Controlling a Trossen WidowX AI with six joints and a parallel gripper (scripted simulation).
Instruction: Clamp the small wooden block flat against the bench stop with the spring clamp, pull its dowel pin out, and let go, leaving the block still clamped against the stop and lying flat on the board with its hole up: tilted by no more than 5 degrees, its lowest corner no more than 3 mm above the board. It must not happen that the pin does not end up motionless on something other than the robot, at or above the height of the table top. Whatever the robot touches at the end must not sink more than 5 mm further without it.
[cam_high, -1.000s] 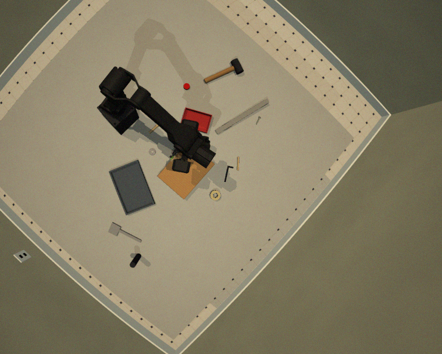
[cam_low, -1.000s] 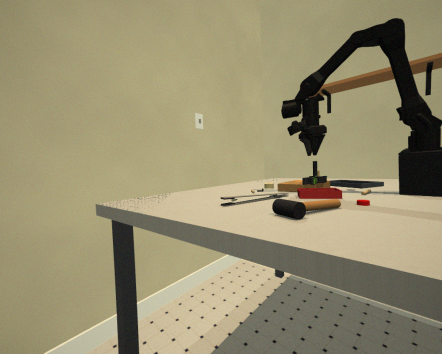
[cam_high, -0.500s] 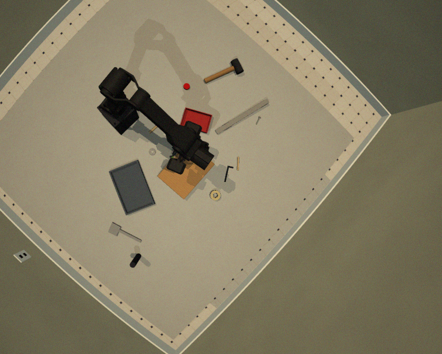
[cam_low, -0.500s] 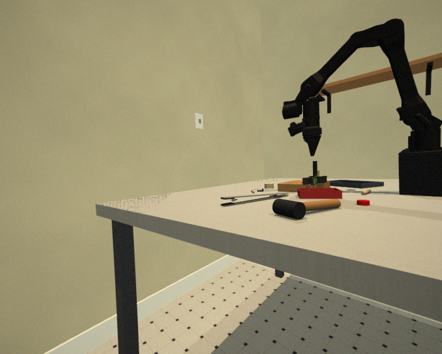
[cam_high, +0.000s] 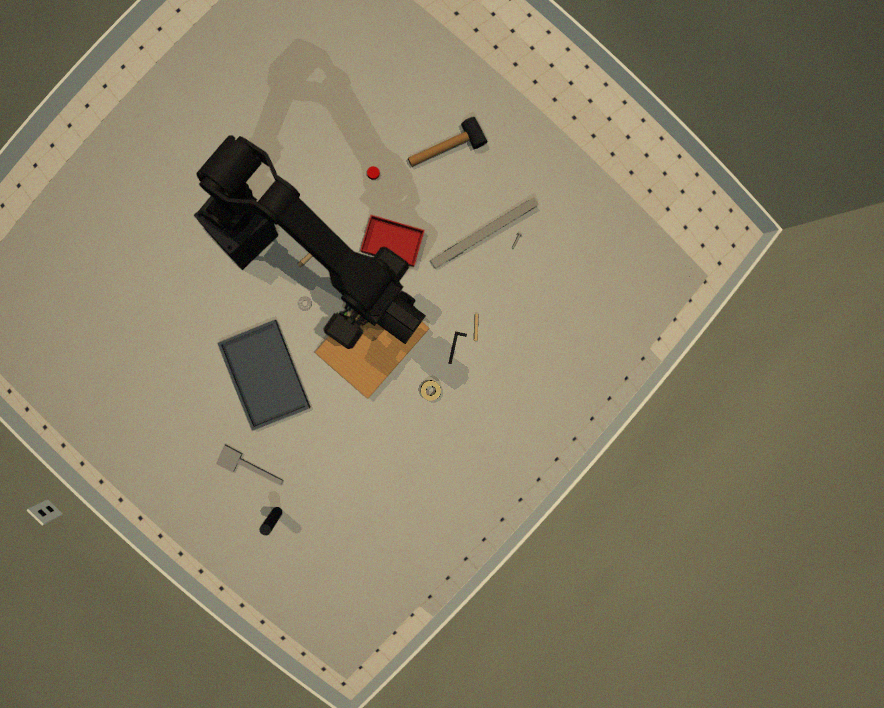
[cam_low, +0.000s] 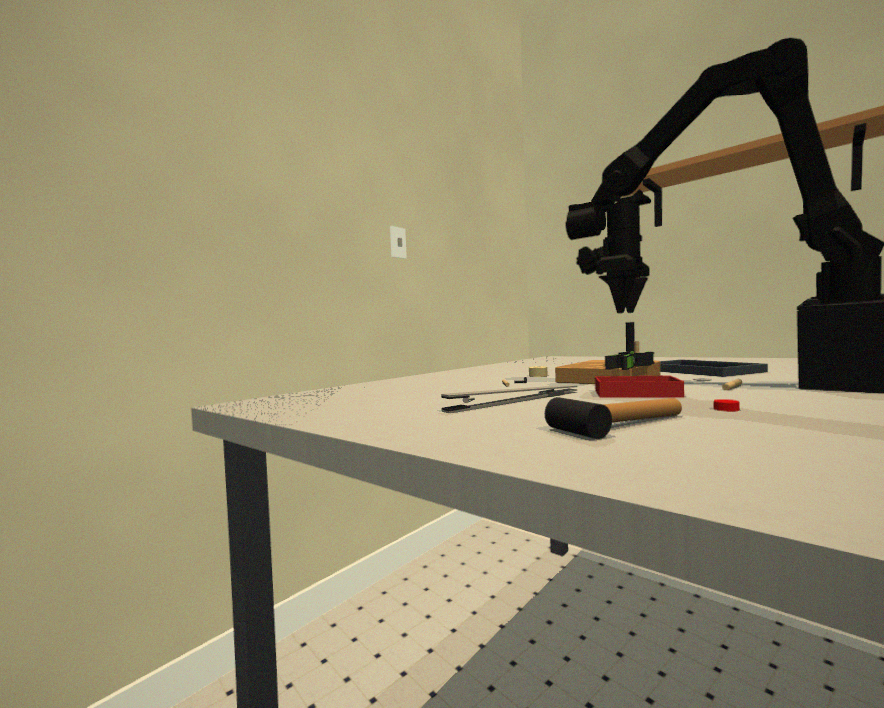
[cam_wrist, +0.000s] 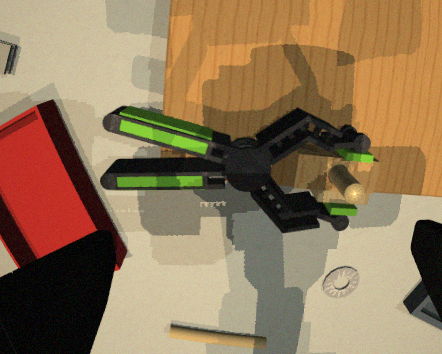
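A black spring clamp (cam_wrist: 246, 165) (cam_low: 629, 359) with green handle grips lies flat at the near edge of the orange wooden board (cam_wrist: 281, 19) (cam_high: 361, 368) (cam_low: 579, 368). Its green-padded jaws lie on either side of the small wooden block (cam_wrist: 310, 175). The pale dowel pin (cam_wrist: 347, 185) sticks out of the block. I cannot tell whether the jaws press on the block, and I cannot make out the bench stop. My gripper (cam_wrist: 270, 243) (cam_low: 627, 295) is open and empty. It hangs well above the clamp. In the top view the arm hides the fingers, the clamp and the block.
A red tray (cam_high: 393, 239) (cam_low: 638, 384) (cam_wrist: 38, 181) sits beside the clamp handles. A grey tray (cam_high: 263, 373), a mallet (cam_high: 447, 142) (cam_low: 608, 414), a metal bar (cam_high: 484, 232), a red disc (cam_high: 373, 172), a hex key (cam_high: 453, 346), a washer (cam_wrist: 341, 281) and a loose dowel (cam_wrist: 217, 336) lie around.
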